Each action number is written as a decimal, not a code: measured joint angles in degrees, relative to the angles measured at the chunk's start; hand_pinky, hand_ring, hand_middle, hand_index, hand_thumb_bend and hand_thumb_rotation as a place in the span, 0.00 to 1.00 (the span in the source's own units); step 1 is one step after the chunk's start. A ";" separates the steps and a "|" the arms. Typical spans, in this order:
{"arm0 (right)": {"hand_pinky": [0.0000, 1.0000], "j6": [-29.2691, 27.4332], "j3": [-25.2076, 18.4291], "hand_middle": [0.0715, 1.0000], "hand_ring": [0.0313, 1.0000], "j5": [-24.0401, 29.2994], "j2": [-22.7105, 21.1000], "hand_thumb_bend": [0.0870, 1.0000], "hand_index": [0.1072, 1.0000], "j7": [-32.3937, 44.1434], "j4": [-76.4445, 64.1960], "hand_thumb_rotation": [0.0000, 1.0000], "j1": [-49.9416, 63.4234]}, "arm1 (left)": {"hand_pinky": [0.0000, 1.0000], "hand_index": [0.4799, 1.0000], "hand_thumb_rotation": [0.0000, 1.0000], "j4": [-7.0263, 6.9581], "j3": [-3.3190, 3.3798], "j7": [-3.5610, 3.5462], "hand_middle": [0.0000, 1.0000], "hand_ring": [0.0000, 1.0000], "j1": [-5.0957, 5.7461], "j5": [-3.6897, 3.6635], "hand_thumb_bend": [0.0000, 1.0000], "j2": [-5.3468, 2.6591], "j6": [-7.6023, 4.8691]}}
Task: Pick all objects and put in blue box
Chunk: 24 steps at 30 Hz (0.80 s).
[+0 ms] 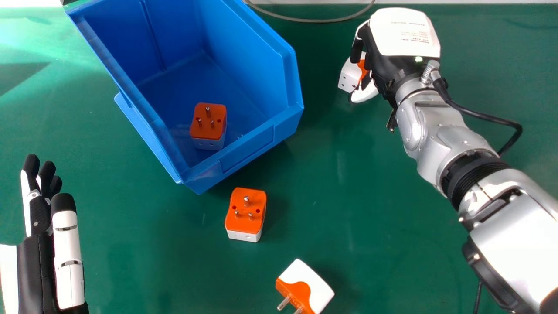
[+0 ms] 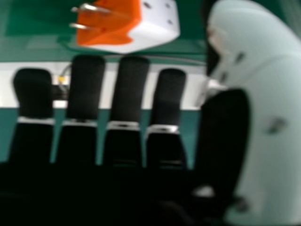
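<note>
Ok so, blue open-top plastic box [image 1: 250,148] on green desk [image 1: 130,244], blocky orange-and-white plug adapter [image 1: 210,124] inside. Second adapter [image 1: 245,213], third adapter [image 1: 311,283] robot-side of box. Fourth adapter [image 1: 347,77] right of box, between right hand's [image 1: 390,61] parted fingers and thumb. Left hand [image 1: 37,257] open.

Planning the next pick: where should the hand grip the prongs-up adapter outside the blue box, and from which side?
Probably by two opposite side walls, coming from above: the adapter stands upright, boxy and uncrowded, with metal prongs on top.
</note>
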 measured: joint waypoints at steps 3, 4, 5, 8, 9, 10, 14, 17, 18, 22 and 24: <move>0.29 -0.72 -0.29 0.46 0.39 0.03 -0.19 0.45 0.48 0.00 0.00 0.00 0.00 | 0.99 0.99 1.00 0.84 0.06 0.27 0.98 0.98 -0.99 0.55 0.38 0.00 -0.07; 0.29 -0.72 -0.38 0.46 0.39 0.04 -0.21 0.45 0.48 0.00 0.00 0.00 0.00 | 0.99 0.98 1.00 1.08 0.06 0.54 0.98 0.98 -1.25 1.05 0.37 -0.02 -0.09; 0.29 -0.71 -0.43 0.46 0.39 0.04 -0.22 0.45 0.48 0.00 0.00 0.00 0.00 | 0.99 0.98 1.00 1.27 0.04 0.71 0.98 0.98 -1.51 1.19 0.37 -0.01 -0.10; 0.30 -0.86 -0.90 0.46 0.40 0.20 -0.48 0.45 0.48 -0.23 0.00 0.00 0.02 | 0.98 0.96 1.00 2.06 0.00 0.90 0.97 0.97 -2.54 1.25 0.36 0.04 -0.32; 0.30 -0.89 -1.42 0.46 0.40 0.55 -0.55 0.45 0.48 -0.23 0.00 0.00 0.02 | 0.98 0.96 1.00 2.51 -0.02 0.96 0.97 0.97 -3.02 1.42 0.36 0.06 -0.58; 0.30 -0.78 -2.32 0.46 0.40 1.09 -0.55 0.45 0.49 -0.04 -0.01 0.00 0.02 | 0.98 0.96 1.00 2.96 -0.05 1.01 0.97 0.97 -3.53 1.77 0.35 0.12 -0.88; 0.30 -0.84 -6.69 0.45 0.41 5.47 -0.69 0.46 0.54 2.57 -0.63 0.00 0.48 | 0.98 0.94 1.00 6.86 -0.29 0.85 0.96 0.96 -6.53 2.43 0.32 1.14 -3.22; 0.36 -3.50 -9.57 0.52 0.48 8.21 -1.70 0.50 0.59 3.00 -3.86 0.05 3.57 | 0.96 0.94 1.00 12.58 -0.05 1.03 0.96 0.95 -10.23 2.76 0.31 2.50 -5.60; 0.36 -4.63 -10.27 0.52 0.48 9.04 -2.12 0.50 0.59 3.05 -5.73 0.05 5.26 | 0.96 0.94 1.00 14.19 0.03 1.07 0.96 0.95 -11.38 2.99 0.31 2.95 -5.88; 0.47 -7.73 -14.50 0.65 0.59 13.43 -3.34 0.54 0.69 4.62 -17.87 0.18 15.65 | 0.93 0.91 1.00 15.98 -0.25 1.11 0.94 0.93 -14.12 3.19 0.34 3.70 -5.36; 0.52 -7.98 -16.14 0.70 0.64 15.50 -3.38 0.55 0.73 6.39 -25.29 0.22 21.43 | 0.92 0.90 0.98 16.20 -0.49 1.04 0.94 0.92 -15.07 3.23 0.36 3.73 -4.76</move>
